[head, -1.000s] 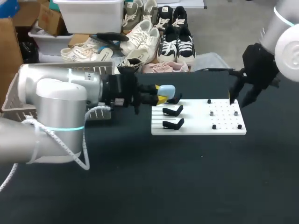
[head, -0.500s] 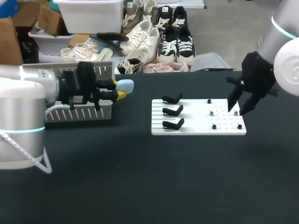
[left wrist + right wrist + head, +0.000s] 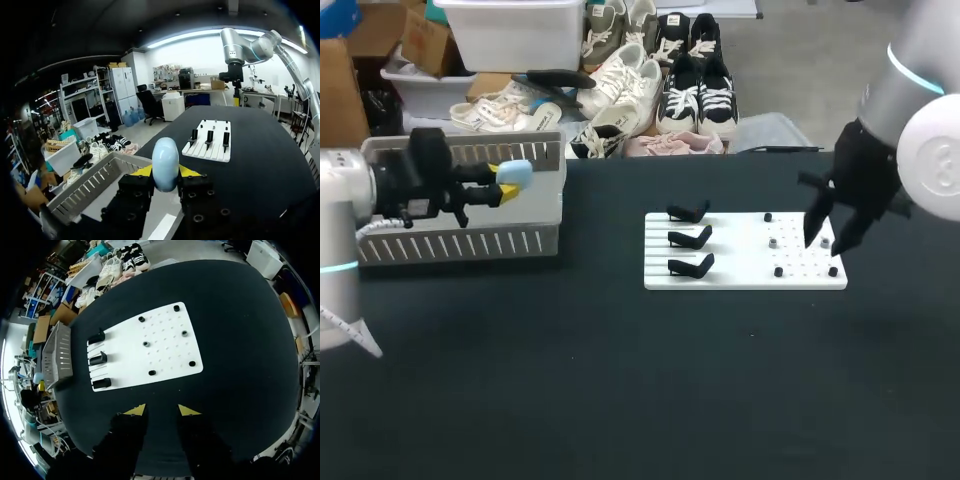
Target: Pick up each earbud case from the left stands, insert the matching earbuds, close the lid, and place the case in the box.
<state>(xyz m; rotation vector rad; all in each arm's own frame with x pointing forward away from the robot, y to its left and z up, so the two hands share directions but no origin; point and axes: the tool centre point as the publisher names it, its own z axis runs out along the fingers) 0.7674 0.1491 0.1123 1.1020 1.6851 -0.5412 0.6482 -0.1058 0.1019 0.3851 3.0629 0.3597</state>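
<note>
A closed light-blue earbud case (image 3: 516,172) (image 3: 165,162) is held between the yellow-tipped fingers of my left gripper (image 3: 508,180) (image 3: 165,174), which is shut on it. It hangs over the grey slatted box (image 3: 460,243) (image 3: 89,188) at the table's back left. Three black stands (image 3: 691,238) (image 3: 98,359) on the white board's (image 3: 740,262) (image 3: 165,352) left side are bare. My right gripper (image 3: 828,228) (image 3: 161,410) hovers above the board's right end, open with nothing between its fingers.
Small black pegs (image 3: 778,271) and metal nuts (image 3: 773,242) dot the board's right half. In front of the board and the box lies bare black tabletop (image 3: 640,380).
My left arm has swung left from the stands to over the box, carrying the blue case. The right gripper has shifted only slightly above the board.
</note>
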